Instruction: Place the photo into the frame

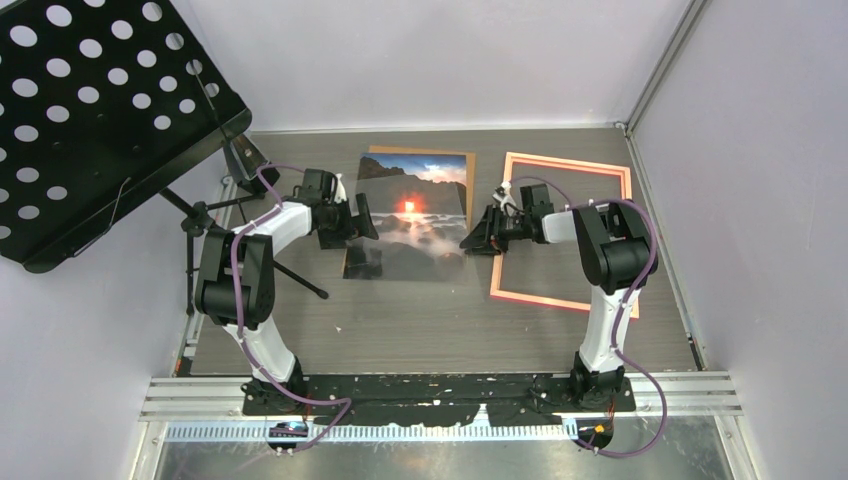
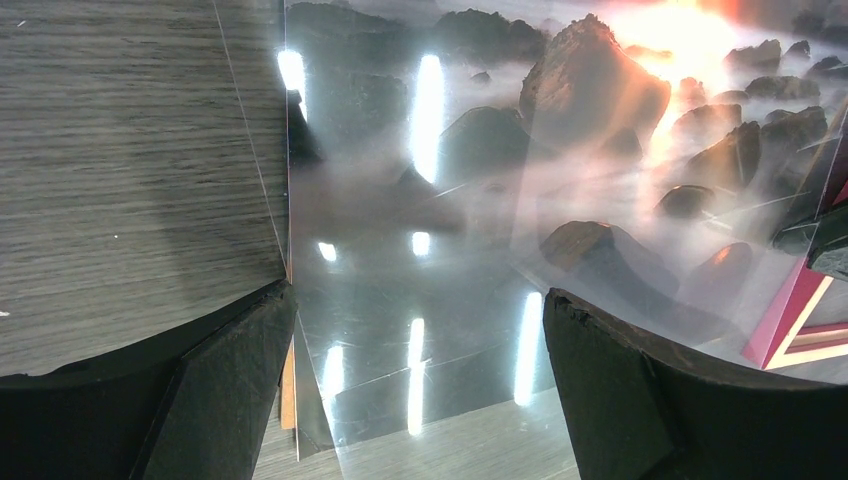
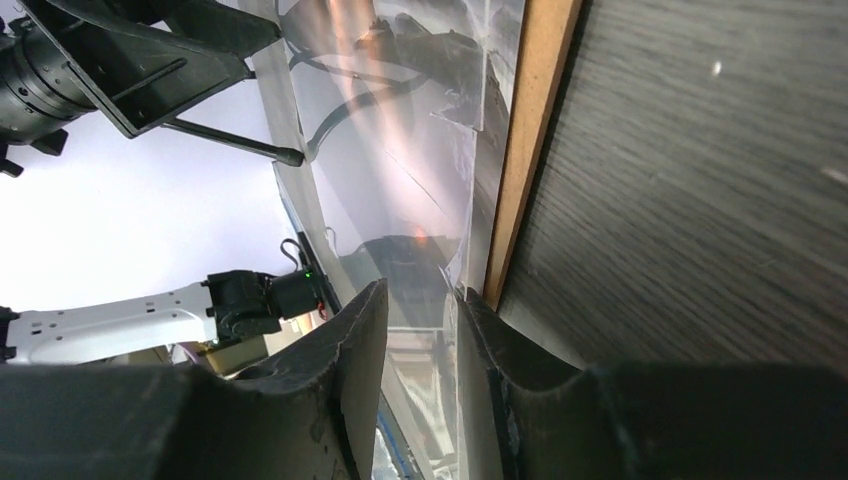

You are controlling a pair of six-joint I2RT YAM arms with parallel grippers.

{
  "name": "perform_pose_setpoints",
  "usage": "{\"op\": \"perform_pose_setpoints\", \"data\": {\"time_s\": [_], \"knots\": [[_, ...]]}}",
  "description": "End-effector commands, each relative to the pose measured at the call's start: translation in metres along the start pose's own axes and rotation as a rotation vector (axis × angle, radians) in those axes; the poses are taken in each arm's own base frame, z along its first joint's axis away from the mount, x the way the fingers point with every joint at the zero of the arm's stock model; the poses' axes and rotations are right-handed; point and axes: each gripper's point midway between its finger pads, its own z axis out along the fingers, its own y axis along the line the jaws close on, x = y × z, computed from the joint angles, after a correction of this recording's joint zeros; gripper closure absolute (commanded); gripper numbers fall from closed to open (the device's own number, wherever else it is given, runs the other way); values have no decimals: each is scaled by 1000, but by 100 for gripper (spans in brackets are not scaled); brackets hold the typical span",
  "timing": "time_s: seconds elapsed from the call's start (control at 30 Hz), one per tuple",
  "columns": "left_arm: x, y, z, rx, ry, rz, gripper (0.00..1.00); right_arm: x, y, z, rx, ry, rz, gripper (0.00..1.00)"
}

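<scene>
The photo (image 1: 410,215), a glossy sunset print, lies mid-table on a brown backing board (image 1: 420,152). The pink-orange frame (image 1: 570,162) lies flat to its right, empty. My left gripper (image 1: 345,222) is wide open over the photo's left edge; in the left wrist view the photo (image 2: 480,150) fills the space between and beyond its jaws (image 2: 420,300). My right gripper (image 1: 475,240) is at the photo's right edge. In the right wrist view its fingers (image 3: 422,295) stand narrowly apart with the glossy sheet's edge (image 3: 400,120) between them, beside the board's edge (image 3: 530,130).
A black perforated music stand (image 1: 90,110) on a tripod stands at the back left, its legs reaching toward the left arm. Grey walls close the table at the back and right. A corner of the frame (image 2: 790,330) shows at the right of the left wrist view.
</scene>
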Motion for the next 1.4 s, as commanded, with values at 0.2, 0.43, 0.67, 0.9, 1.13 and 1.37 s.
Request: {"op": "perform_pose_setpoints", "data": {"time_s": [0.2,0.43,0.67,0.9,1.13,1.37], "knots": [[49,10,15,-14,160,-54,1,-9,26,-10,-56,-95,47,64],[49,9,15,-10,159,-47,1,-12,37,-8,-149,-115,107,61],[50,7,15,1,160,-44,1,-15,41,-5,-220,-123,114,60],[50,5,16,16,162,-43,1,-17,36,-4,-179,-135,108,61],[50,-4,17,64,156,-30,1,-10,30,-5,-63,-143,67,61],[51,-25,14,156,157,5,1,-10,44,-5,-79,-153,21,58]]}}
